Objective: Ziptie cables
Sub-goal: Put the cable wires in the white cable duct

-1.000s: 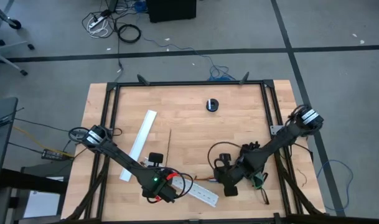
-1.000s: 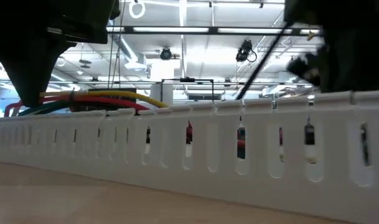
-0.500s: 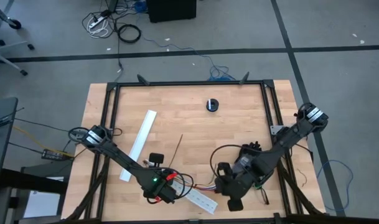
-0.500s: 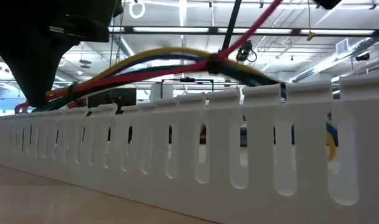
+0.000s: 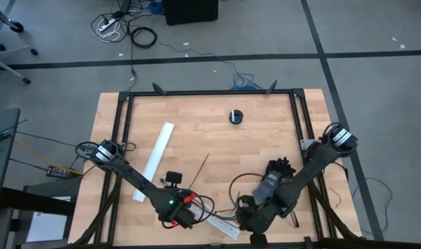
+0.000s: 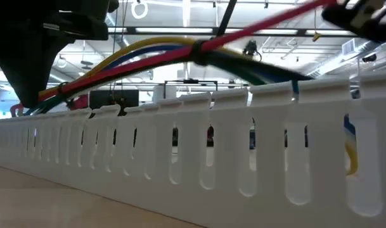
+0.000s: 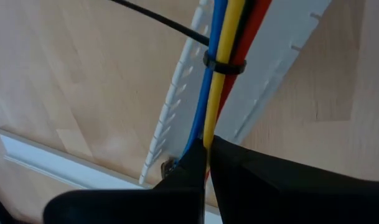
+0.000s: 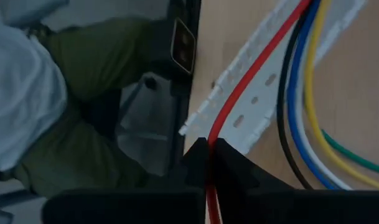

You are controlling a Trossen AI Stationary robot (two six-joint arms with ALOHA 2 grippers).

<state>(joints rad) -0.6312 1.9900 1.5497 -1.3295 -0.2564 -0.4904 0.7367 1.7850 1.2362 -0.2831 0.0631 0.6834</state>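
Observation:
The cables [image 6: 148,50], red, yellow, blue, green and others, arch above a white slotted channel [image 6: 180,145] near the table's front edge. A black ziptie loop [image 7: 224,64] circles the bundle, and its tail [image 5: 202,169] sticks up and away. My left gripper [image 7: 206,146] is shut on the bundle's left end, left of the loop [image 6: 199,50]. My right gripper [image 8: 208,144], at the near edge [image 5: 248,216], is shut on the red wire alone. The other wires [image 8: 301,112] pass beside it. My left gripper pinches the bundle's blue, yellow and red wires [image 7: 208,127] between its two fingers, a short way from the ziptie loop. The fingers point steeply down and lie across the wires. The wires rise from the hold, clear of the channel. My right gripper pinches the single red wire [image 8: 213,134] between its two fingertips, slanting down across it. The red wire runs straight and taut from the fingers toward the loop [image 6: 275,25], above the channel.
A second white channel [image 5: 155,169] lies slanted on the table's left half. A small black round thing [image 5: 236,116] sits near the far edge. A black frame [image 5: 210,93] rims the table. A person in olive trousers [image 8: 83,74] stands beyond the near edge.
My right gripper has gone toward the near edge and up, rolling as it went, and drawn the red wire along. The bundle, flat on the channel a second ago, now arches above it. The ziptie's tail has swung toward the right. My left gripper kept still.

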